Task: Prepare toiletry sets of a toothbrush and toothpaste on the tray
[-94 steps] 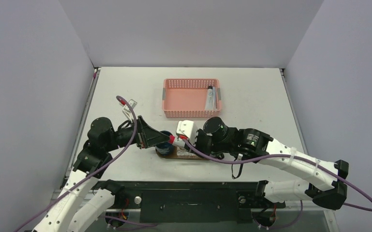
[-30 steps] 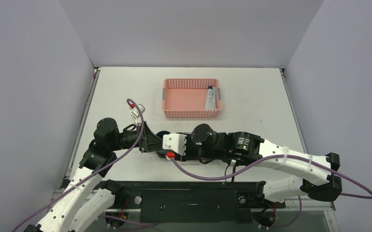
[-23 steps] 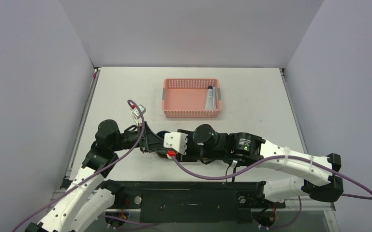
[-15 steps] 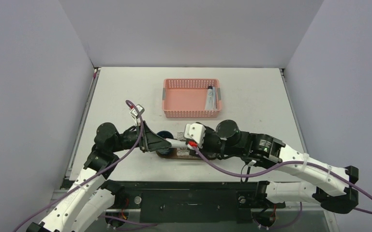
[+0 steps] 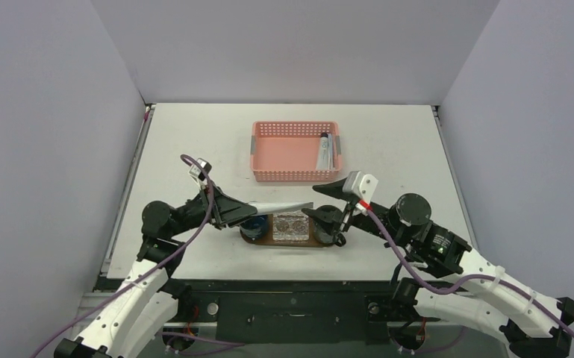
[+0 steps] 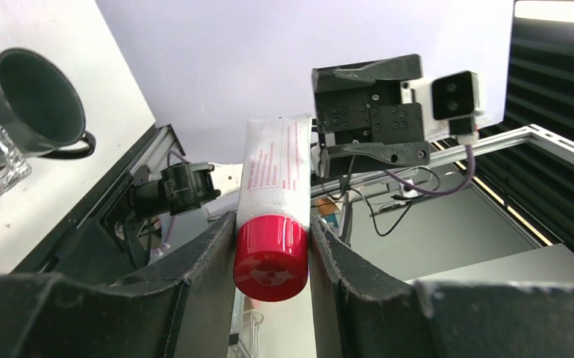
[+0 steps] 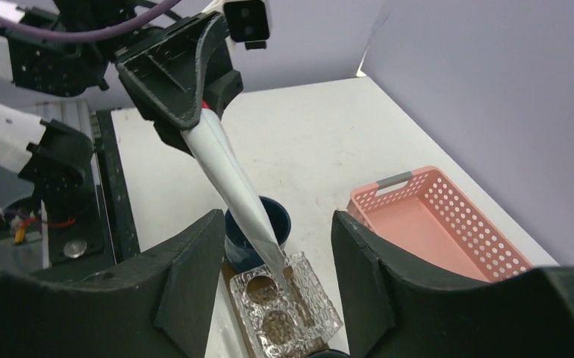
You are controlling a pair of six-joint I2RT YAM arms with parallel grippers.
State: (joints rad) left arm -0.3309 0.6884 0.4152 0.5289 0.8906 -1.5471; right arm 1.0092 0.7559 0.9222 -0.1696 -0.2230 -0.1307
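Toothpaste point(image 5: 278, 206): red cap clamped in left gripper point(image 5: 233, 212) jaws; long axis runs right, crimped end over tray point(image 5: 302, 243)
Right gripper point(image 5: 325, 203): jaws wide, empty, just past that end
Nearer arm: left

The left end effector point(image 5: 240, 212) is clamped tight, the right end effector point(image 5: 327, 201) spread wide, facing each other.

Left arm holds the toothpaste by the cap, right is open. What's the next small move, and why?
Probably tilt the left gripper so the flat end of the tube dips into the blue cup. It holds the tube by the red cap above the tray, tail past the cup over the clear holder. The right gripper is open, clear of the tube.
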